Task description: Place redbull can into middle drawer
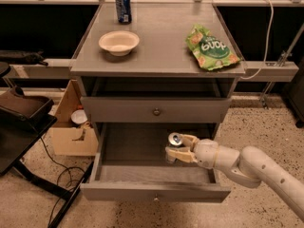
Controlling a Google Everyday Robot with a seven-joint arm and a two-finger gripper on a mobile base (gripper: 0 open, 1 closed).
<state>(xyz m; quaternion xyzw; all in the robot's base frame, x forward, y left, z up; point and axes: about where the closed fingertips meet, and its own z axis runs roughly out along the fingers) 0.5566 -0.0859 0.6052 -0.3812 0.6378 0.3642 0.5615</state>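
Note:
The redbull can (pixel 174 146), slim with a silver top, is upright in my gripper (pixel 179 147), which is shut on it. I hold it inside the open middle drawer (pixel 118 151), over the right half of its deep grey tray, low near the floor of the tray. I cannot tell whether the can touches the bottom. My white arm (pixel 251 167) reaches in from the right. The upper drawer front (pixel 155 110) with its knob is partly open.
On the cabinet top stand a wider blue can (pixel 123 7), a cream bowl (pixel 118 42) and a green chip bag (pixel 211 48). A cardboard box (pixel 73 127) sits on the floor at the left, beside a dark chair (pixel 21 109) and cables.

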